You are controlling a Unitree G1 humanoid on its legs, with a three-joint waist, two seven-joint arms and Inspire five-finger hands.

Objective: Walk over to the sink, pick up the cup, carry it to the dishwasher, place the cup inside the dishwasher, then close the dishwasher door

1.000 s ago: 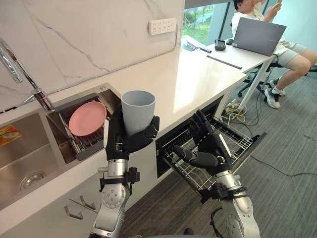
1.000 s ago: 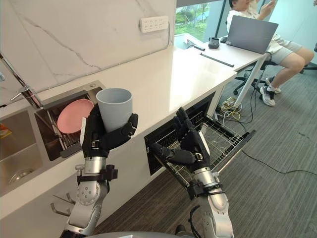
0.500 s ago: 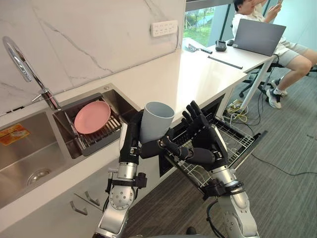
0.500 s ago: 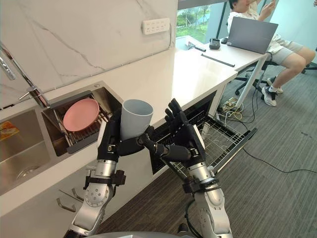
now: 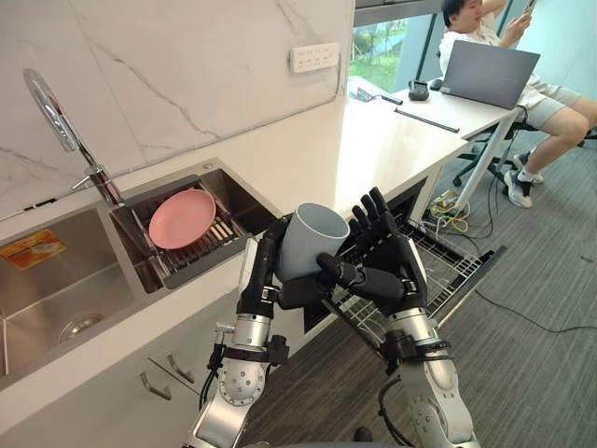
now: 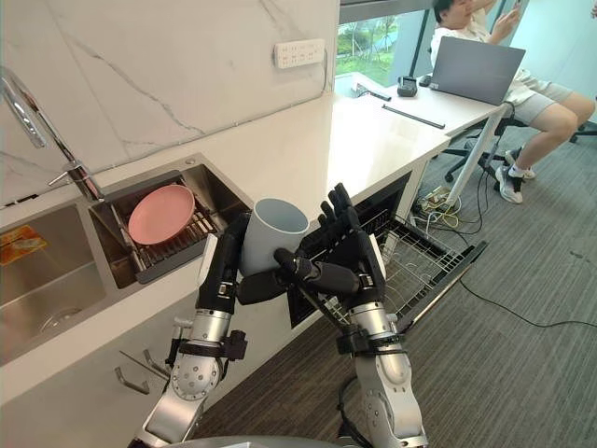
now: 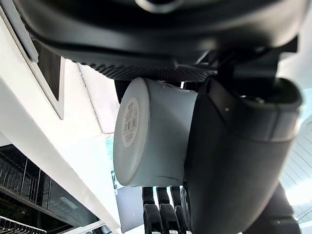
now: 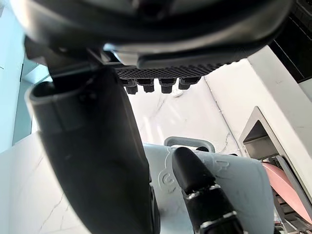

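Grey cup (image 5: 312, 238) centre-frame in curled left hand (image 5: 265, 278), right hand (image 5: 394, 264) splayed wide; mid-carry, next passing to right hand.

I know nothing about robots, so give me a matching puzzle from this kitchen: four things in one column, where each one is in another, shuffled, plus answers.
Things:
1. cup
2. plate
3. laptop
4. dishwasher rack

Places:
A. on the desk
B. slid out above the floor
C. in the left hand
D. in the sink

Pairs: 1-C, 2-D, 3-A, 4-B.
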